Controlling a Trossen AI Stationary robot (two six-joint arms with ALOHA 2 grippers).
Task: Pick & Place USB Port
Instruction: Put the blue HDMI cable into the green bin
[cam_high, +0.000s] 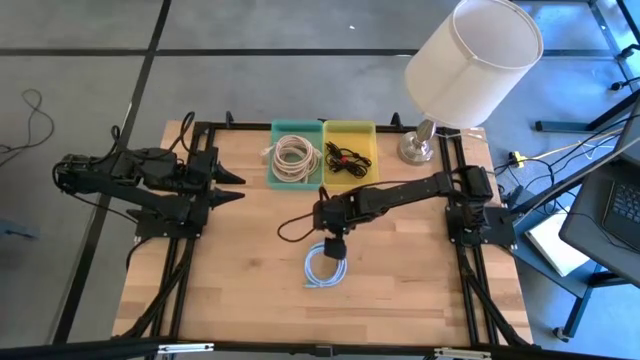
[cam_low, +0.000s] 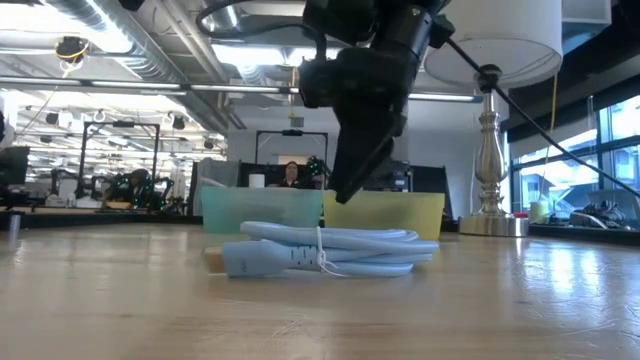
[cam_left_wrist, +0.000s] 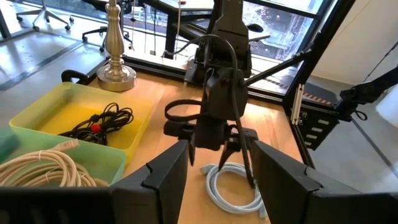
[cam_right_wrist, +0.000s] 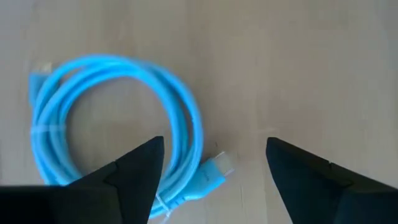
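The coiled blue cable (cam_high: 324, 265) lies flat on the wooden table (cam_high: 240, 270), in front of the green bin (cam_high: 296, 160) and yellow bin (cam_high: 349, 155). The right gripper (cam_high: 334, 245) hangs just above it, jaws spread wide and empty. The left gripper (cam_high: 232, 186) waits at the table's left side, also open.

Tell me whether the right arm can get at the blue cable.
Probably yes: the right hand hangs open just above the blue cable, which lies alone on bare table, nothing between.
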